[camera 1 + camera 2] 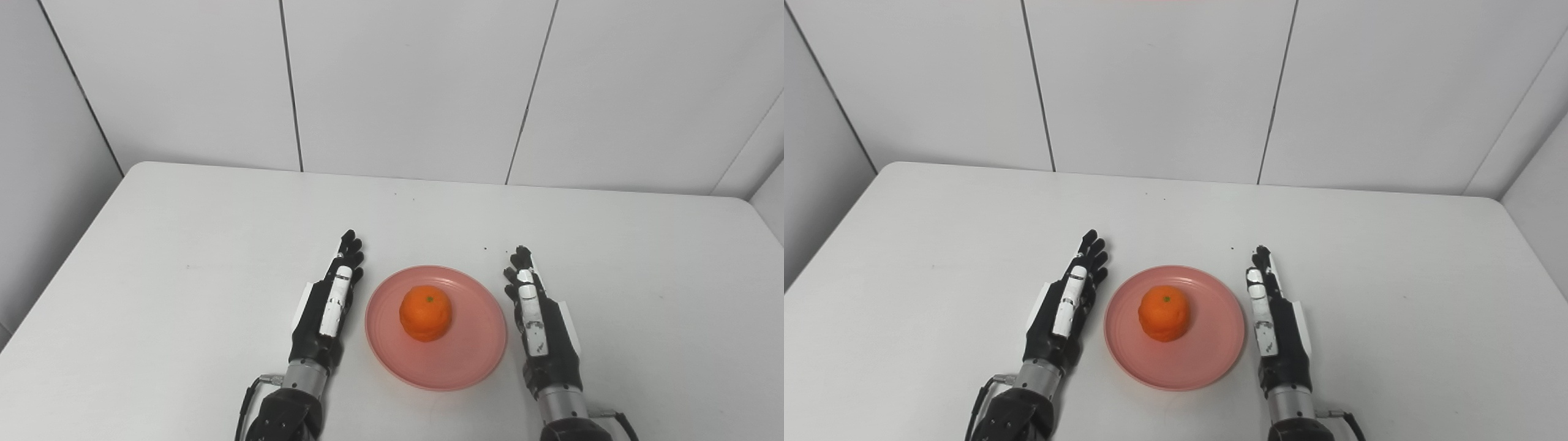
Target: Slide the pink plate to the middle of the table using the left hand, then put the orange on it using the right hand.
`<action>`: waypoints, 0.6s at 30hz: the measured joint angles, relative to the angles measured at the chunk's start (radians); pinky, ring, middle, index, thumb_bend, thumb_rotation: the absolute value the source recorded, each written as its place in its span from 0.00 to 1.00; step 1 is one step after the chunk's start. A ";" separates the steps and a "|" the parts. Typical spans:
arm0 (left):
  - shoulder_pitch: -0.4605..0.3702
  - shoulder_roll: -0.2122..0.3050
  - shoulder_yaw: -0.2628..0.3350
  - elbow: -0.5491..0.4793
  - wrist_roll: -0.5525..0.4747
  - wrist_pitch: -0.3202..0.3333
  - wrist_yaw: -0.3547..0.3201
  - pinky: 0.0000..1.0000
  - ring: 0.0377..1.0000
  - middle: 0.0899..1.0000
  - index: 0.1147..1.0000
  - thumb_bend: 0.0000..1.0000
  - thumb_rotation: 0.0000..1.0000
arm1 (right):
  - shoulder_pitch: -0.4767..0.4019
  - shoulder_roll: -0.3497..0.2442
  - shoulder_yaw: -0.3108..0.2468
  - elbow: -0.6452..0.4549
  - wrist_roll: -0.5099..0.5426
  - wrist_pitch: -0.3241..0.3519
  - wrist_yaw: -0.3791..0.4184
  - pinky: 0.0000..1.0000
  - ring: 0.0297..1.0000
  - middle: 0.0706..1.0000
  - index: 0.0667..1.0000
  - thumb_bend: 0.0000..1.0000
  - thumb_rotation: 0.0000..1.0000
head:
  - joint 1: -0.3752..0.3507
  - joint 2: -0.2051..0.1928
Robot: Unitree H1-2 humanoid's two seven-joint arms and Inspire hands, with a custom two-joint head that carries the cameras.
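And there's the orange (426,312), sitting upright with its green stem spot facing up, a little left of and behind the centre of the pink plate (471,361). The plate itself lies flat on the white table (184,245), roughly mid-width and toward the near edge. By the look of it, both steps of the job are done.

Working outward from the plate: the left hand (327,309) stands just beside its left rim, fingers stretched straight forward and holding nothing. The right hand (539,324) mirrors it just beside the right rim, fingers extended too and empty. Neither hand appears to touch the plate, though the gap on each side is slim.

So where's the danger now? It's those slim gaps. If either hand swings inward as it pulls away, I'd judge it could clip the rim and shove the plate off its spot, or tip it enough to send the fruit rolling. A round orange on a shallow dish won't need much of a jolt. The safest exit looks like straight back toward the near edge, away from the plate. Beyond the plate, the table runs bare to the panelled wall (404,86).
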 measured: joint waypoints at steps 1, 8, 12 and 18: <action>0.003 0.004 -0.002 -0.003 0.004 -0.001 0.000 1.00 1.00 1.00 1.00 0.37 1.00 | 0.001 0.001 0.000 -0.001 0.000 -0.004 -0.001 0.99 0.98 0.99 0.99 0.31 1.00 | 0.000 0.000; 0.009 0.021 -0.013 -0.010 0.027 -0.016 0.000 1.00 1.00 1.00 1.00 0.38 1.00 | 0.020 0.004 -0.003 -0.002 0.007 -0.006 -0.018 0.99 0.98 1.00 1.00 0.23 1.00 | 0.003 -0.003; 0.012 0.032 -0.023 -0.014 0.051 -0.016 0.000 1.00 1.00 1.00 1.00 0.39 1.00 | 0.021 0.007 -0.007 0.000 0.009 -0.007 -0.029 1.00 1.00 1.00 1.00 0.23 1.00 | 0.003 -0.002; 0.012 0.038 -0.028 -0.015 0.053 -0.018 0.000 1.00 1.00 1.00 1.00 0.38 1.00 | 0.023 0.017 -0.011 0.015 0.040 -0.014 -0.029 1.00 1.00 1.00 1.00 0.22 1.00 | 0.005 -0.005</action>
